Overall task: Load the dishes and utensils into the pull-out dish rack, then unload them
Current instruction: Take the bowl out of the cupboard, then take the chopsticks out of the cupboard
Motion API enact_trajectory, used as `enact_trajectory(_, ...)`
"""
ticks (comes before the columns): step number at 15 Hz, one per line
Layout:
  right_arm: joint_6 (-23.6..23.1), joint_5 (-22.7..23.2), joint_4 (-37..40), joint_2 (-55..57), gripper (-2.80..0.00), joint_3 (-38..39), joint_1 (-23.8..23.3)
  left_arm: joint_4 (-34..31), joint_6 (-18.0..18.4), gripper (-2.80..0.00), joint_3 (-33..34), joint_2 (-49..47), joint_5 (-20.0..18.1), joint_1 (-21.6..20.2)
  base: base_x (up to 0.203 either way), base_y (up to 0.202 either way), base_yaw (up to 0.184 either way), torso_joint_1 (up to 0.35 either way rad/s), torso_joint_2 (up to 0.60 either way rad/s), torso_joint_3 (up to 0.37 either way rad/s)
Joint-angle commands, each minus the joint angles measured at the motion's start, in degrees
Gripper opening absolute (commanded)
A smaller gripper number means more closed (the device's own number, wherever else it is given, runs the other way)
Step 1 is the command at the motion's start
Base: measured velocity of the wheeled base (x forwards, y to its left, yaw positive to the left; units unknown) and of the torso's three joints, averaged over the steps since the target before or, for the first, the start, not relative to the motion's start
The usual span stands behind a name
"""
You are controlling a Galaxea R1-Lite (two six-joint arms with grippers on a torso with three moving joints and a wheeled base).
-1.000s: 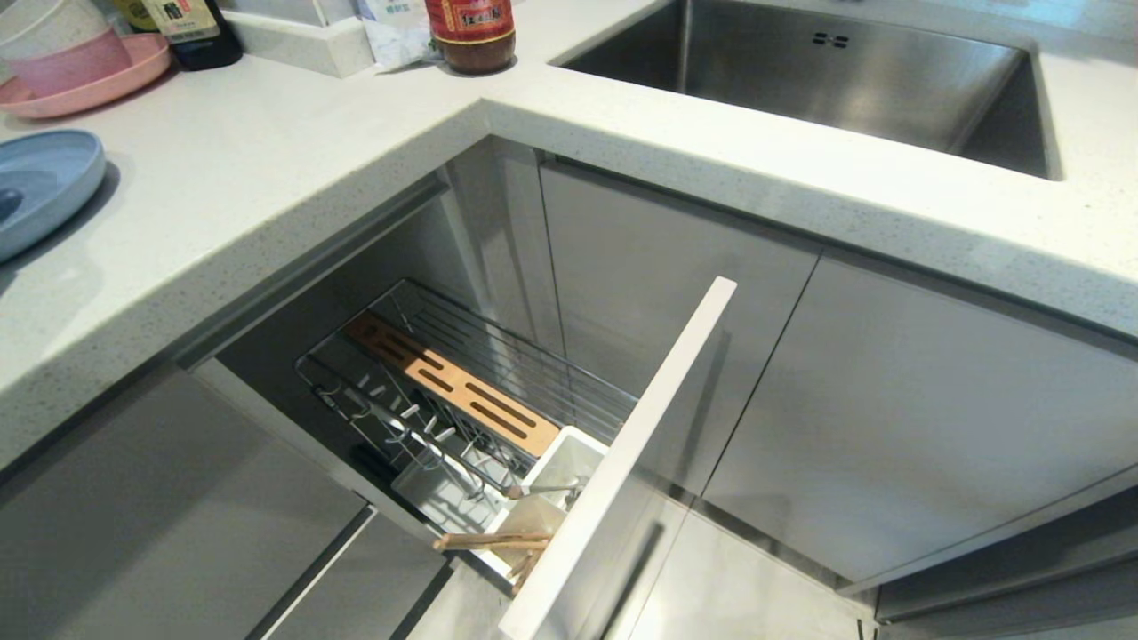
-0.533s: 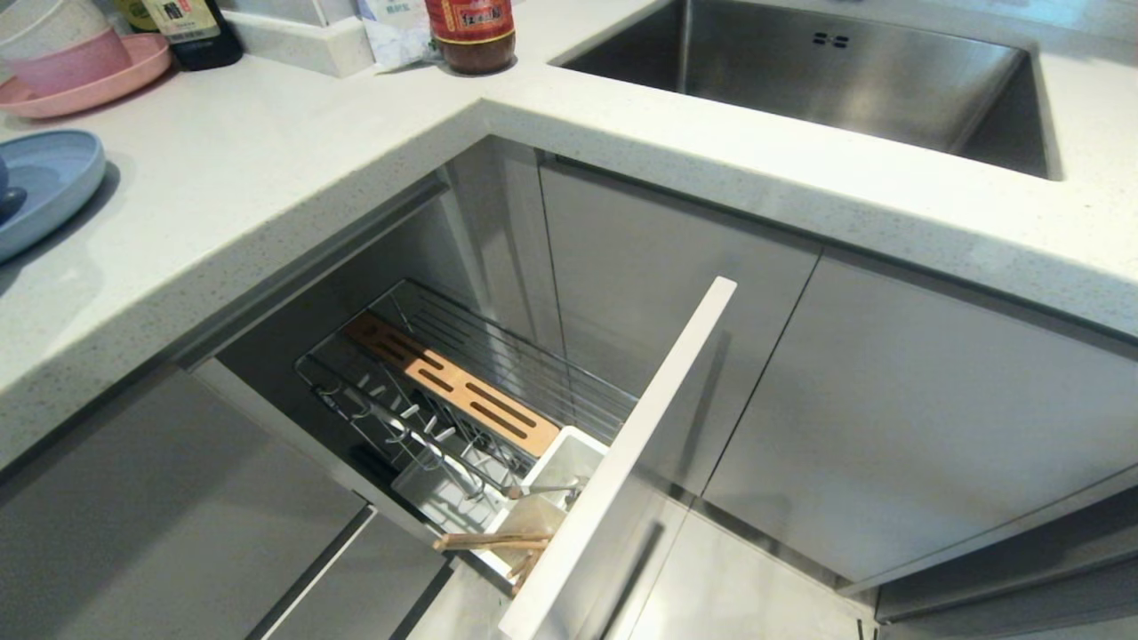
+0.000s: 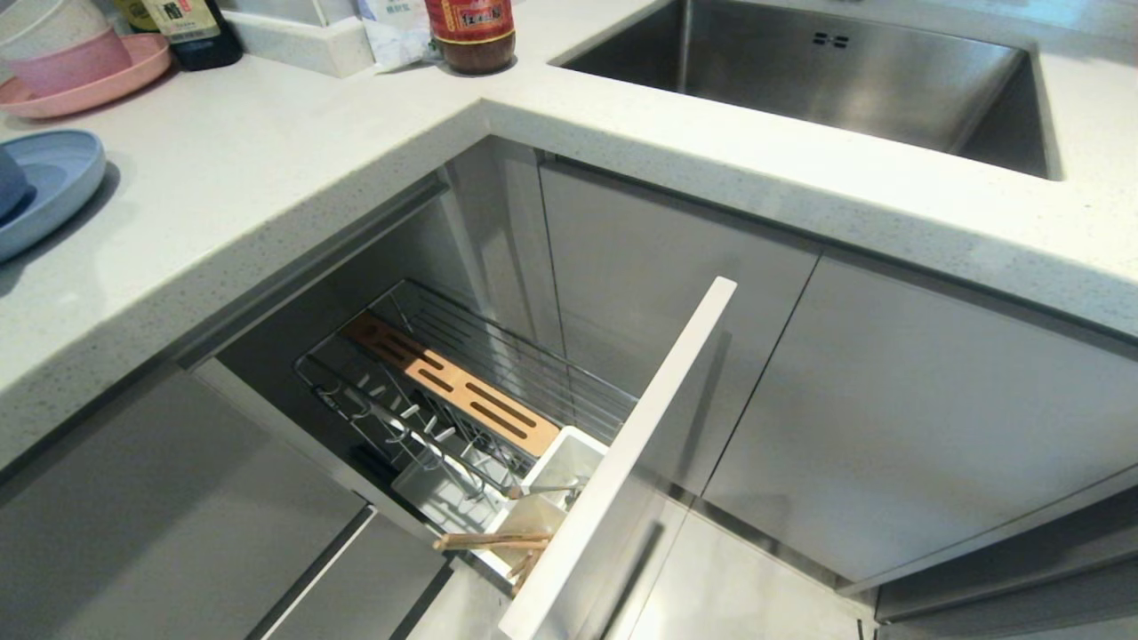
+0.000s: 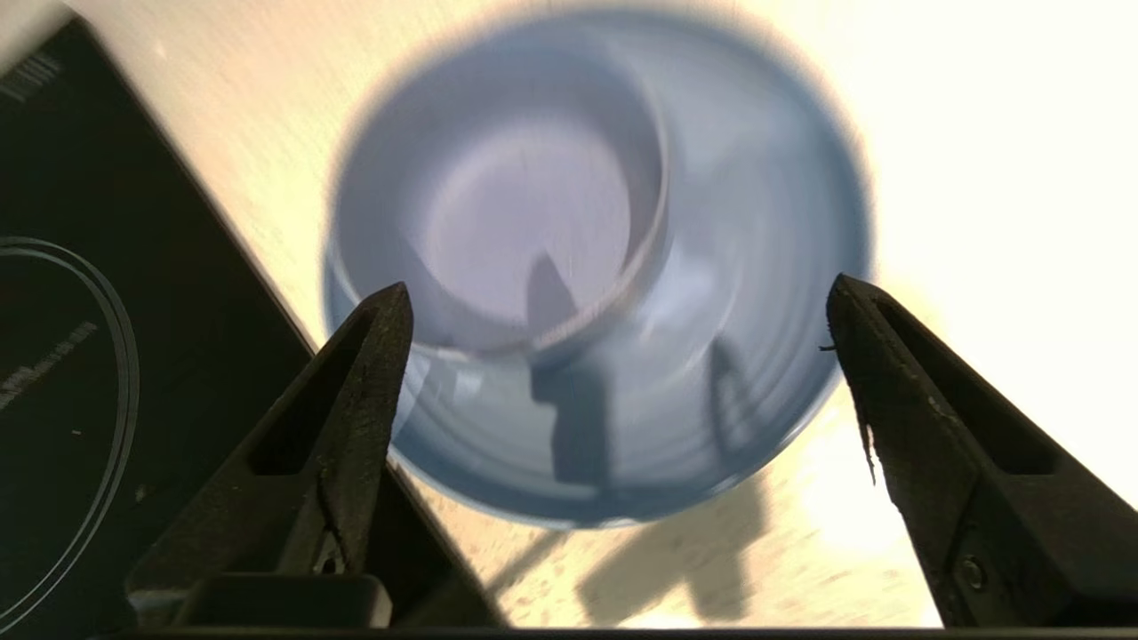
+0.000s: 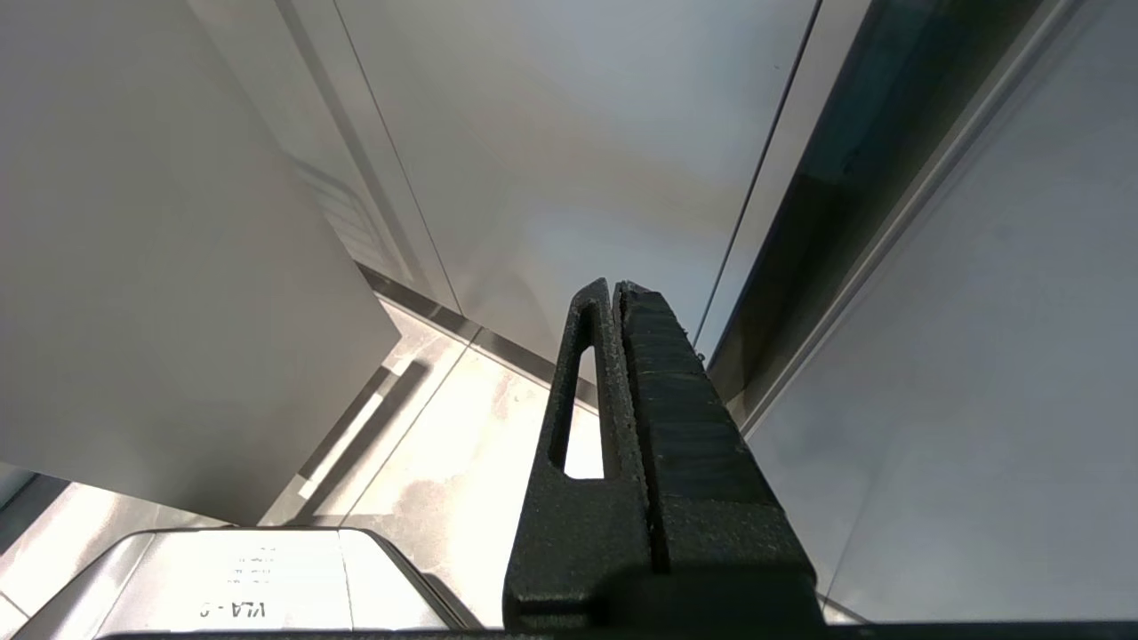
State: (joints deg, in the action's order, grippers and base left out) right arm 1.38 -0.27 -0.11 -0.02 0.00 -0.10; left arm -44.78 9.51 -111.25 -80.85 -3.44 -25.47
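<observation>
Two dishes sit stacked at the left edge of the pale speckled countertop [image 3: 267, 169]: the blue-grey bowl [image 4: 507, 204] rests inside the light blue oval plate [image 4: 756, 267], off-centre toward the side nearest a black induction hob [image 4: 80, 356]. In the head view only a sliver of the bowl shows at the frame's left edge. The left gripper [image 4: 618, 298] hangs directly above this pair, jaws spread wide and holding nothing; its fingertips [image 4: 391, 307] stand clear of the plate rim on either side, and their shadows fall across plate and counter.

The pull-out dish rack [image 3: 462, 400] stands drawn out below the counter's inner corner, its pale grey front panel [image 3: 622, 462] swung toward the camera. The slotted wooden strip [image 3: 453, 384] lies along the wire basket; the prong rows beside it carry no dishes. At the front end, against the panel, the white cutlery cup [image 3: 564, 462] holds the spoon [image 3: 542, 489], and the chopsticks [image 3: 493, 540] lean out of the next compartment, tips pointing left over the rack's edge.

The right gripper [image 5: 618, 289] is pressed fully closed, empty, hanging low beside the cabinet doors above the floor tiles.

At the back-left corner of the counter: a pink plate [image 3: 89, 84] with stacked cups, a dark bottle [image 3: 191, 31], a red-labelled jar [image 3: 471, 36]. The steel sink [image 3: 800, 71] occupies the far right.
</observation>
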Motion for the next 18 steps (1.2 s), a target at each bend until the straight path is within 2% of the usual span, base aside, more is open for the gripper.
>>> enact_trajectory(1,0.0,0.0,0.0,-0.2,-2.8,0.1,0.0,3.0,-4.4,0.0,0.3,4.0,-0.1,0.0,0.0,0.0,0.0,0.0,0.0,0.0)
enact_trajectory(2,0.0,0.0,0.0,-0.2,-2.8,0.1,0.0,5.1,-6.5,0.0,1.2,5.7,-0.1,0.0,0.0,0.0,0.0,0.0,0.0,0.0)
enact_trajectory(3,0.0,0.0,-0.1,-0.2,-2.8,0.1,0.0,7.6,-8.6,-2.8,2.7,7.6,-0.1,0.1,0.0,0.0,0.0,0.0,0.0,0.0)
enact_trajectory(6,0.0,0.0,-0.1,-0.2,-2.8,0.1,0.0,16.9,-19.0,-2.8,11.3,14.3,-0.2,0.1,0.0,0.0,0.0,0.0,0.0,0.0)
enact_trajectory(7,0.0,0.0,0.0,-0.2,-2.8,0.1,0.0,21.5,-25.2,-2.8,14.3,16.3,-0.2,0.5,0.0,0.0,0.0,0.0,0.0,0.0)
enact_trajectory(8,0.0,0.0,0.0,-0.2,-2.8,0.1,0.0,25.5,-30.6,-2.8,15.1,17.2,-0.1,2.0,0.0,0.0,0.0,0.0,0.0,0.0)
enact_trajectory(9,0.0,0.0,-0.1,-0.2,-2.8,0.1,0.0,27.7,-33.1,-2.8,15.3,18.2,0.0,4.7,0.0,0.0,0.0,0.0,0.0,0.0)
enact_trajectory(11,0.0,0.0,-0.1,-0.2,-2.8,0.1,0.0,28.2,-36.5,-2.8,15.5,19.3,0.1,9.7,0.0,0.0,0.0,0.0,0.0,0.0)
enact_trajectory(13,0.0,0.0,0.0,-0.2,-2.8,0.1,0.0,25.5,-38.7,-2.8,15.6,20.1,0.1,17.7,0.0,0.0,0.0,0.0,0.0,0.0)
enact_trajectory(16,0.0,0.0,-0.1,-0.2,-2.8,0.1,0.0,20.6,-40.2,-2.8,15.6,19.9,0.1,30.0,0.0,0.0,0.0,0.0,0.0,0.0)
enact_trajectory(18,0.0,0.0,-0.1,-0.2,-2.8,0.1,0.0,17.0,-40.3,-2.8,15.6,18.2,-0.2,35.8,0.0,0.0,0.0,0.0,0.0,0.0)
